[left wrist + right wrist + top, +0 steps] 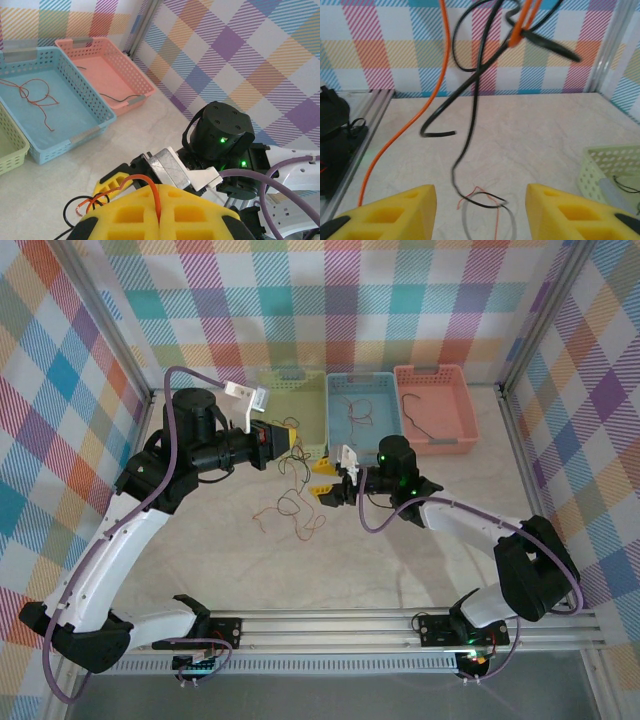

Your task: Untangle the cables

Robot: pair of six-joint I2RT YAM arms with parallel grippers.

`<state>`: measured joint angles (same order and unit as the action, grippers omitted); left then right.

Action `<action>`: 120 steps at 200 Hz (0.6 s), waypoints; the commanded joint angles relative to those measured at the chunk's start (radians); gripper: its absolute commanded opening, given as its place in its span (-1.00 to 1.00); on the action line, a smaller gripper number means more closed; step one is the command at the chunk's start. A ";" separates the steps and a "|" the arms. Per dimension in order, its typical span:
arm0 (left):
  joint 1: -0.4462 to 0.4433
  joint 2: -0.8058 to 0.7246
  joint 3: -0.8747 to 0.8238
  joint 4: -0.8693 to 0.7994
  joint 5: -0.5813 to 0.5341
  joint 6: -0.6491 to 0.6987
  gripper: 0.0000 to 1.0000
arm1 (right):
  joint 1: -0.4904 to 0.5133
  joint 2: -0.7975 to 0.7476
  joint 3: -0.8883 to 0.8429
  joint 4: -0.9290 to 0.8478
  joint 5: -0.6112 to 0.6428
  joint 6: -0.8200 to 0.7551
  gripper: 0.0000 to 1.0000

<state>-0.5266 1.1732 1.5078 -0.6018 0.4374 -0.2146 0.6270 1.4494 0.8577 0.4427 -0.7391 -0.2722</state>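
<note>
Thin, limp cables (290,490) dangle from the left tool (159,217) to the table (400,560).
Left tool pinches an orange strand (150,185); right tool (480,212) gapes empty before the loops. Likely light, springy and slippery: grip one strand near a crossing.

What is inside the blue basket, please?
A thin red cable lies looped on the blue basket's floor. From above, nothing covers that floor, and I see nothing else inside.

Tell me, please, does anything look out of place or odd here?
Yes. A loose knot of cables hangs over the table, outside the baskets. The left fingers pinch an orange cable, and a black cable hangs tangled with it.
</note>
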 commanded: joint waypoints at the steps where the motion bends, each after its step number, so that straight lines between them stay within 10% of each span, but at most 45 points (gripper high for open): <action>1: 0.012 -0.018 -0.001 -0.010 0.018 0.018 -1.00 | 0.006 0.000 0.037 -0.042 -0.086 -0.019 0.00; 60: 0.011 -0.020 -0.010 -0.002 0.024 0.013 -1.00 | 0.008 0.027 0.036 0.054 0.007 0.042 0.07; 120: 0.011 -0.031 -0.009 -0.011 0.009 0.018 -1.00 | 0.011 0.029 0.014 0.063 0.032 0.030 -0.98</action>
<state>-0.5266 1.1732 1.5078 -0.6022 0.4370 -0.2142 0.6300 1.4879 0.8734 0.4778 -0.7292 -0.2211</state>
